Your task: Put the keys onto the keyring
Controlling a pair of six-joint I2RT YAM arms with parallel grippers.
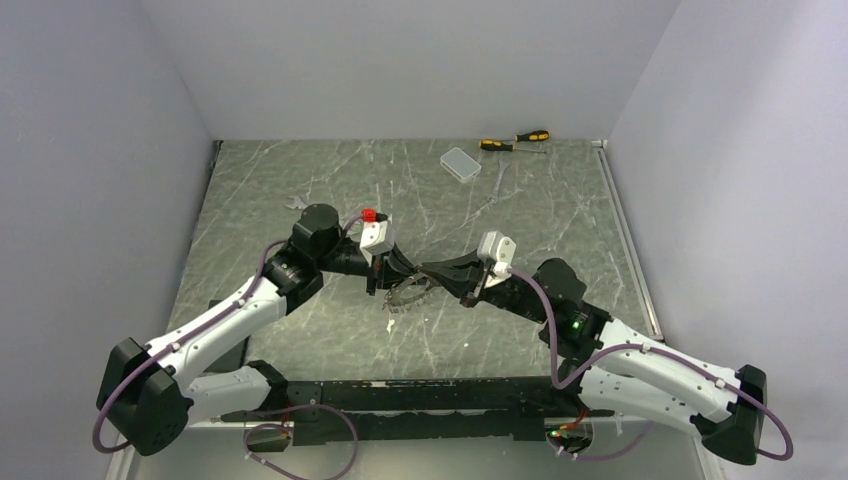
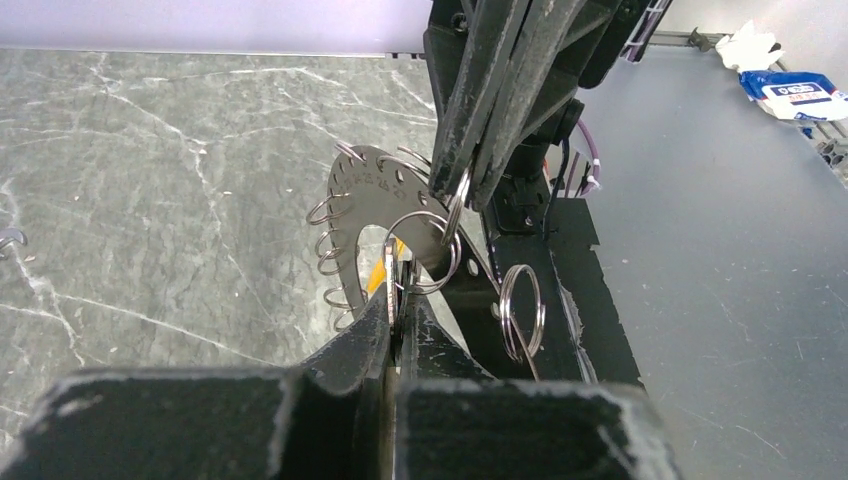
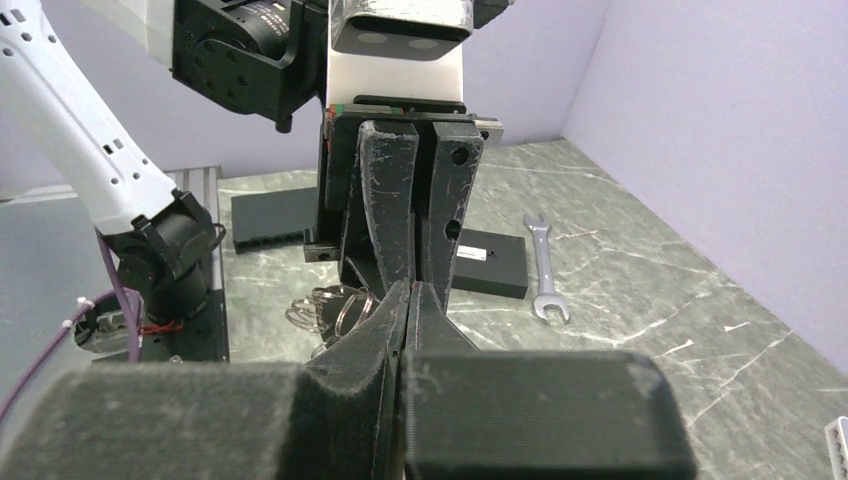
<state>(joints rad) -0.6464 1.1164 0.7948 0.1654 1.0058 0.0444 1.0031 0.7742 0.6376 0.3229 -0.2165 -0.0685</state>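
Holds the big, thin, silvery-grey metal keyring (image 2: 362, 190) with the toothed rim up off the table (image 2: 150, 200), near the flat black rectangular block (image 3: 490, 262). Pinches its rim in the right gripper (image 2: 458, 203), shut tight. Squeezes a small metal ring (image 2: 388, 266) in the left gripper (image 2: 397, 310), shut too, touching the keyring.

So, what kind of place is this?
Probably a robot test bench in a lab, not a home: plain pale walls box in a marble-patterned table, a left arm and right arm are bolted at its near edge, and screwdrivers lie at the back.
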